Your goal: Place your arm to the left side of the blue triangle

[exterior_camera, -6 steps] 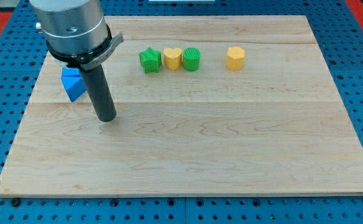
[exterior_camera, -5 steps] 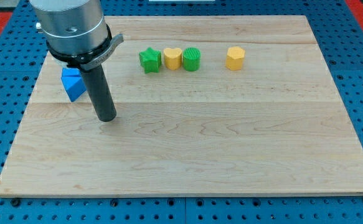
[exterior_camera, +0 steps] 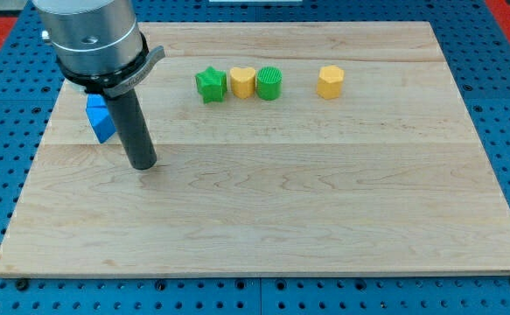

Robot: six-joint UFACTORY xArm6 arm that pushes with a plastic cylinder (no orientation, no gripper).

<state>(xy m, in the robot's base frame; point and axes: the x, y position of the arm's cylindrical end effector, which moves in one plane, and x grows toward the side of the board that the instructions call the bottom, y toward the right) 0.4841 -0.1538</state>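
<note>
Partly, my rod hides the blue triangle (exterior_camera: 100, 121) near the surface's (exterior_camera: 324, 201) left edge, toward its top-left corner. My tip (exterior_camera: 143, 164) sits just beside it, at its lower right. I carry no claw. One green star (exterior_camera: 209, 84), one yellow heart (exterior_camera: 241, 81), one green cylinder (exterior_camera: 269, 83) and one yellow block (exterior_camera: 330, 81) line the top edge.

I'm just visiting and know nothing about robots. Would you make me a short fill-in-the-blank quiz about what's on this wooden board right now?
1. My tip rests on the wooden board, toward the view's ____ of the blue triangle block.
2. The yellow heart block sits between the green star block and the green ____ block.
3. The yellow hexagon block stands alone on the view's ____ of that row.

Missing words: right; cylinder; right
</note>
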